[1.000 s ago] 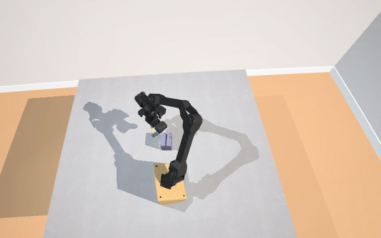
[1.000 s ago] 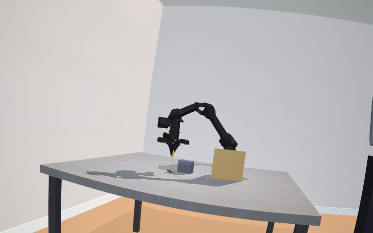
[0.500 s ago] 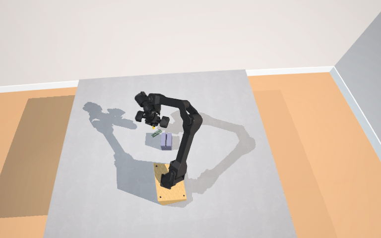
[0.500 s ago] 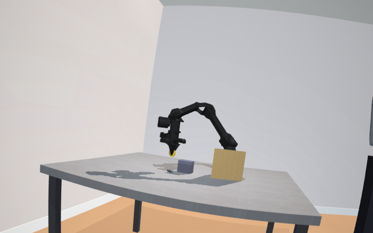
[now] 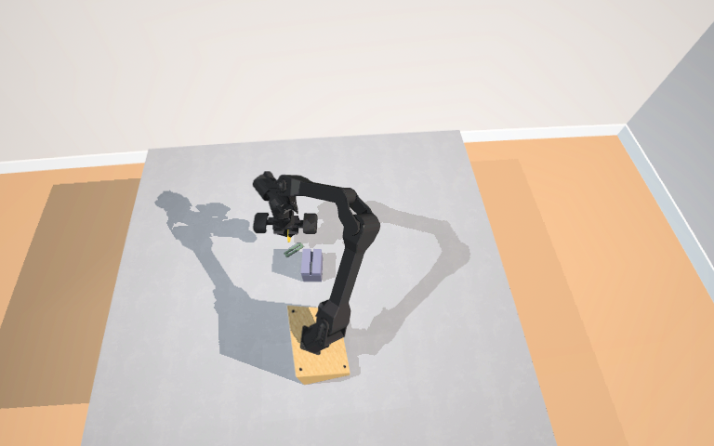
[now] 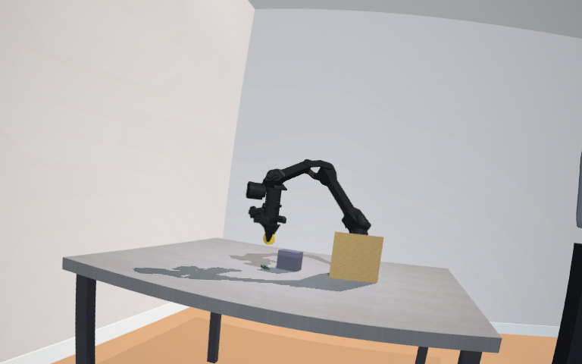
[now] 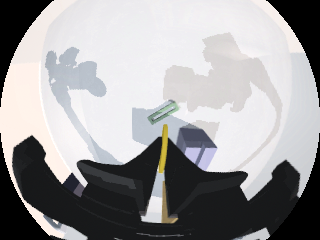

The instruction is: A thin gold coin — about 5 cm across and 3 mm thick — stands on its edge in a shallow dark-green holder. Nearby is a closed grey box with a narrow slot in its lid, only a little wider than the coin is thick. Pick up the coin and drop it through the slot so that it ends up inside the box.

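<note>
The gold coin [image 5: 288, 238] [image 6: 265, 241] [image 7: 164, 150] is pinched on its flat faces between my fingertips, edge down, well above the table. My gripper [image 6: 269, 239] is shut on it. The dark-green holder [image 5: 290, 252] [image 6: 265, 267] [image 7: 152, 120] is empty on the table below. The closed box [image 5: 304, 265] [image 6: 289, 260] [image 7: 195, 136] looks grey-purple and stands beside the holder, to its right in the top view. Its lid slot [image 5: 310, 260] shows as a dark line there. In the wrist view the right finger hides part of the box.
The wooden base block [image 5: 323, 362] [image 6: 356, 257] carries the arm, on the near side of the box in the top view. The arm arches from it around the right side of the box. Shadows of the arm fall across the grey table [image 5: 421, 410] [image 6: 408, 300].
</note>
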### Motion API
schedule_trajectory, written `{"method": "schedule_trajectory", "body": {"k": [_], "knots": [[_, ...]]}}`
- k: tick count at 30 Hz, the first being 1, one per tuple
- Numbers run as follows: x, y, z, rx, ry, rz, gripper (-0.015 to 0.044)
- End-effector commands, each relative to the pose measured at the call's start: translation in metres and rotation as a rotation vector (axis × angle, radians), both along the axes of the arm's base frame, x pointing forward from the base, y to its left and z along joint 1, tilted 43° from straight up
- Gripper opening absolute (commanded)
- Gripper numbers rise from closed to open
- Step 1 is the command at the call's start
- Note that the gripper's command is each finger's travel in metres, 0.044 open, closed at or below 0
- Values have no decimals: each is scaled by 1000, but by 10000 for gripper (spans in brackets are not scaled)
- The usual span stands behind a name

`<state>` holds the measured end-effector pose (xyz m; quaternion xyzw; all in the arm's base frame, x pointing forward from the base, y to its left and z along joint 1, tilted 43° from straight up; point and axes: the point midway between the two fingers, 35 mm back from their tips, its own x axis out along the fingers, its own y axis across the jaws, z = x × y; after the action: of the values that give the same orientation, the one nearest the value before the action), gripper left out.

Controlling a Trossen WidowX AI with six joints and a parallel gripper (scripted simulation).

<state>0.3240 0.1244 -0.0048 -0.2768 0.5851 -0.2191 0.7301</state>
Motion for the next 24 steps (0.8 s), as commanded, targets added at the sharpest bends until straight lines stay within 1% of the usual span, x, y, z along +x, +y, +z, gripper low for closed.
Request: {"method": "schedule_trajectory", "body": {"k": [1, 24], "knots": [[-6, -5, 7, 4, 4, 8, 0], [-46, -43, 29, 1, 7, 8, 0]]}}
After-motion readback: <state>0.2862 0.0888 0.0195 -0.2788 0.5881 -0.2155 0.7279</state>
